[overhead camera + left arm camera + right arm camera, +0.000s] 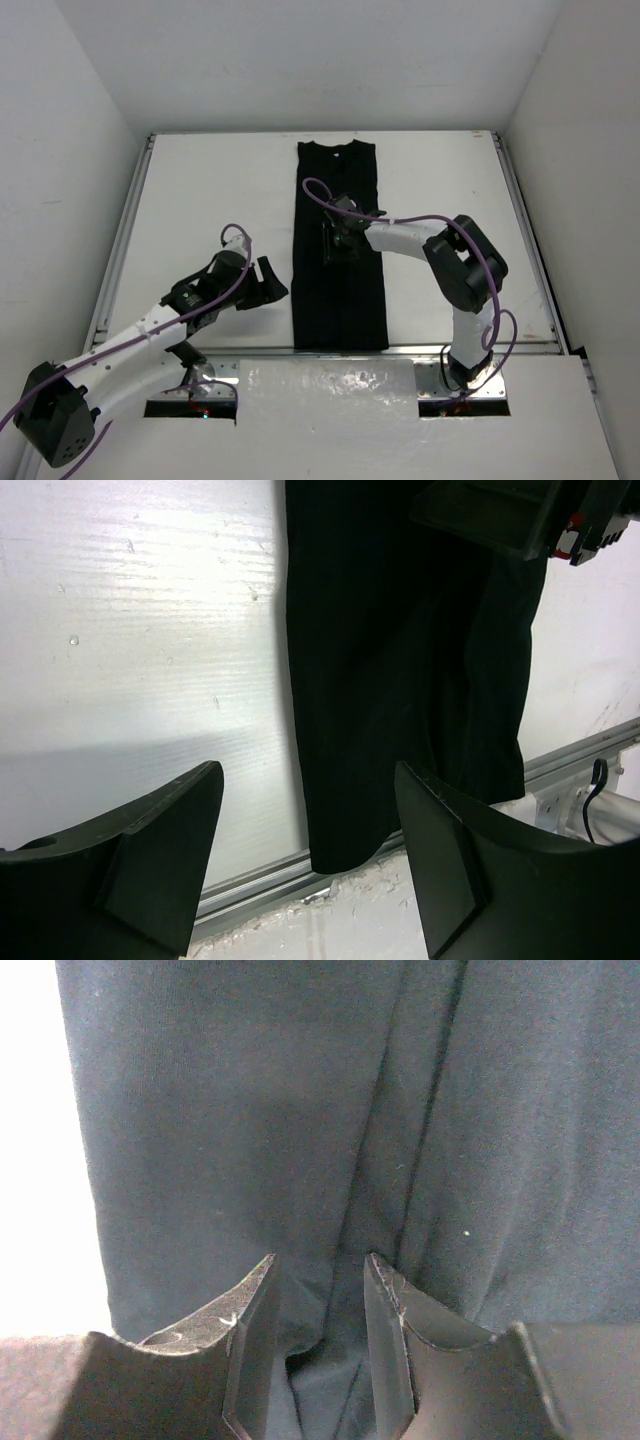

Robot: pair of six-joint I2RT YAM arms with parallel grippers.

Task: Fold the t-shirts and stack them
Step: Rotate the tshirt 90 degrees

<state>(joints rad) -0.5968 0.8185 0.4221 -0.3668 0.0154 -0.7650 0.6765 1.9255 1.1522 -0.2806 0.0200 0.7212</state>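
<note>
I see the left gripper (266, 282) just left of the shirt (338, 300), fingers spread wide and holding nothing, the shirt lying as a long narrow strip mid-table (200, 190), and the right gripper (337, 240) down on the shirt's middle, fingers slightly parted, released.

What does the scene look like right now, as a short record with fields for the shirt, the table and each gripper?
garment: one black t-shirt, folded into a long narrow strip, neck at the far end
surface: white table, shirt lying flat near its middle
left gripper: open, empty, over bare table beside the shirt's left edge
right gripper: over the shirt's middle, jaws apart, a crease of cloth between them
stack: none, only one shirt in view
</note>
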